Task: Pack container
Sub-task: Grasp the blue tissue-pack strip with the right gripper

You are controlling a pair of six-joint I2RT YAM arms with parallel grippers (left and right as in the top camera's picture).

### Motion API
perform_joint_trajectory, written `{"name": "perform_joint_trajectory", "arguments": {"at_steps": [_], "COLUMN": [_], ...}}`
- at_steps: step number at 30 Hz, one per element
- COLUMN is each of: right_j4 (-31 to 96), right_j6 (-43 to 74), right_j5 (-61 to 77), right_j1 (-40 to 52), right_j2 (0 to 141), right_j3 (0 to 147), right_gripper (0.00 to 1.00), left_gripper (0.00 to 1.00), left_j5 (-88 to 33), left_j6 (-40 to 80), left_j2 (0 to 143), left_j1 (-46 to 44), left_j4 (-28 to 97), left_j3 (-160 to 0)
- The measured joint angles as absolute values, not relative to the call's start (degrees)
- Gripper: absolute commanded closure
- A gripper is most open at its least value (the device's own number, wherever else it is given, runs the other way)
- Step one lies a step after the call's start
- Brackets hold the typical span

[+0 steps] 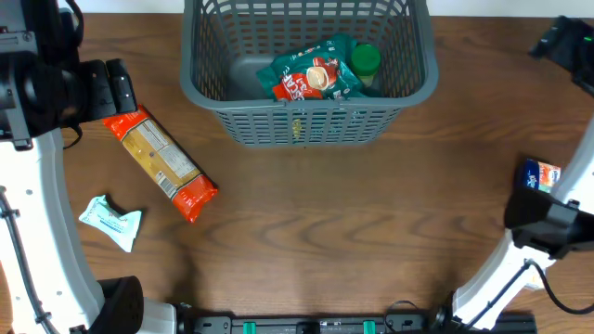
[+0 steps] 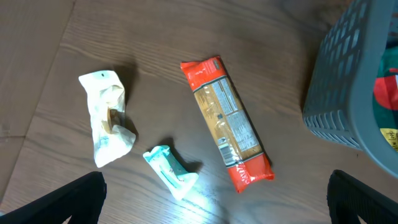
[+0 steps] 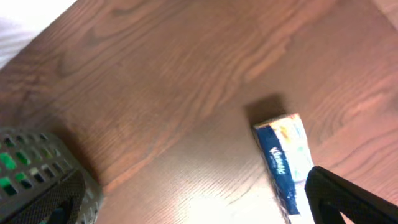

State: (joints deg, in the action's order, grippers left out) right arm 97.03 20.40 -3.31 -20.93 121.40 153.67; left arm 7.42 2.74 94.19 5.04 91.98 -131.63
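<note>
Overhead, the large dark grey slotted plastic basket (image 1: 311, 125) sits at the desk's (image 1: 371, 223) far edge, part-filled. The left hand (image 2: 216, 186) gapes above the long orange pasta packet (image 2: 227, 134); the small blue pack at right is probably next in. The right hand (image 1: 560, 42) is open.

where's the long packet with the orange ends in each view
Overhead: the long packet lies diagonally at left, below and left of the container.
Left wrist: the long packet runs diagonally through the centre, with the container at the right edge.
Right wrist: not in it; only a corner of the container shows, bottom left.
Shared landmark: the container.
</note>
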Motion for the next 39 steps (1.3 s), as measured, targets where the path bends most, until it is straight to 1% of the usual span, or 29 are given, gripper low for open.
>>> {"name": "perform_joint_trajectory", "arguments": {"at_steps": [4,8,16,18,21,25,30,33,39], "right_j4": [96.97,96.86,97.08,96.86,94.87,86.08,71.81,64.27,53.82], "right_j6": [18.57,16.45,15.05,14.81,13.96,11.31,5.02,2.46,-0.45], "right_j5": [2.57,4.19,-2.90,-5.72,-8.45,-9.43,-6.39,-5.48,-4.51], "right_j1": [-24.10,-24.21,-25.69,-27.27,-30.04,-34.83,-39.51,-39.92,-40.03], "right_j2": [119.59,112.84,89.45,84.99,82.65,83.40,84.47,84.62,84.97], "right_j3": [149.18,137.14,109.89,103.66,96.86,85.62,71.92,67.51,62.35], "right_gripper": [0.01,0.01,0.01,0.01,0.01,0.01,0.01,0.01,0.01], "left_gripper": [0.01,0.01,0.01,0.01,0.01,0.01,0.01,0.01,0.02], "left_j5": [7.31,7.22,7.14,6.94,6.79,6.79,6.79,6.79,6.76], "left_j6": [2.72,2.74,2.74,2.74,2.74,2.74,2.74,2.74,2.74], "left_j2": [94.19,94.19,94.19,94.19,94.19,94.19,94.19,94.19,94.19], "left_j1": [5.04,5.04,5.04,5.04,5.04,5.04,5.04,5.04,5.04], "left_j4": [91.98,91.96,91.66,91.61,91.37,91.07,91.09,91.09,91.07], "left_j3": [-131.63,-131.63,-131.63,-131.63,-131.63,-131.63,-131.63,-131.63,-131.63]}}
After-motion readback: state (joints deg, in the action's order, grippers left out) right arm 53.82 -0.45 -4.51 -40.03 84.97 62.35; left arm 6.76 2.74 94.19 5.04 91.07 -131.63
